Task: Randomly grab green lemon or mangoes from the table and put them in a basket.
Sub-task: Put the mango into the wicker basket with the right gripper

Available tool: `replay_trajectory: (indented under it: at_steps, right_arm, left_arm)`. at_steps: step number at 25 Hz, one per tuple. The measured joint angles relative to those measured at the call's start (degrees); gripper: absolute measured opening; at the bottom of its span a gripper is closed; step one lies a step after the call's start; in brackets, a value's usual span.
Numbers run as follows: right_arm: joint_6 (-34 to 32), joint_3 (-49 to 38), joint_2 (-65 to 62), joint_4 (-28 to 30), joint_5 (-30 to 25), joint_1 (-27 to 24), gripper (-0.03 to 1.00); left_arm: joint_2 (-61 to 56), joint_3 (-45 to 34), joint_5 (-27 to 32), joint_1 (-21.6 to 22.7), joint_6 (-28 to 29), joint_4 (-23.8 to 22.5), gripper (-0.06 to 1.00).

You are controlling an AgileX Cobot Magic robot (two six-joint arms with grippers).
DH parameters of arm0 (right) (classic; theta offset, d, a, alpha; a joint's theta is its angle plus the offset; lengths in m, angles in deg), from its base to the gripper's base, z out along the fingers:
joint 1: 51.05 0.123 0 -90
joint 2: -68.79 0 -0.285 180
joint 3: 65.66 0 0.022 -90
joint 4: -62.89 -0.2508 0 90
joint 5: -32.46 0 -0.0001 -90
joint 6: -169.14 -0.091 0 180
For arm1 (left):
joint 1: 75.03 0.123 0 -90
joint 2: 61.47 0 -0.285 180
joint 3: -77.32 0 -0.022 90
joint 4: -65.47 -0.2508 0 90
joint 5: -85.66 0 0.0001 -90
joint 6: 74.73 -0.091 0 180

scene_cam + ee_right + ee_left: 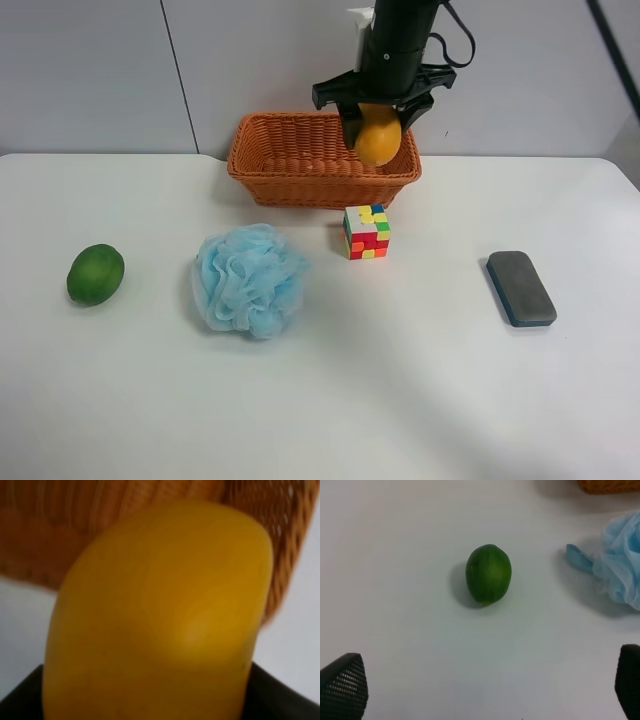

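Observation:
The orange-yellow mango (378, 138) hangs in my right gripper (377, 122), which is shut on it above the right end of the wicker basket (290, 165). In the right wrist view the mango (160, 615) fills the picture, with basket weave (60, 530) behind it. The green lemon (96, 273) lies on the white table (400, 400) at the exterior high view's far left. In the left wrist view the lemon (488, 574) lies ahead of my left gripper (485, 690), which is open and empty with its fingertips (342, 687) wide apart. The left arm is outside the exterior high view.
A light blue mesh bath sponge (250, 280) lies in front of the basket, to the lemon's right; it also shows in the left wrist view (620, 565). A coloured puzzle cube (366, 232) stands near the basket's front right. A dark grey flat block (520, 288) lies at the right.

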Motion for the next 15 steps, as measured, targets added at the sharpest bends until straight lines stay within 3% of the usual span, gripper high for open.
replay_trajectory:
  at_steps: [6,11,15]
  right_arm:
    - [1.07,7.42,8.53,-0.65,7.16,-1.78,0.63]
    - [1.07,8.03,11.83,-0.73,15.05,-2.18,0.63]
    - [1.07,8.03,13.0,-0.55,18.27,-2.21,0.63]
  left_arm:
    - [0.0,0.0,0.0,0.0,0.0,0.0,0.99]
    - [0.0,0.0,0.0,0.0,0.0,0.0,0.99]
    - [0.0,0.0,0.0,0.0,0.0,0.0,0.99]
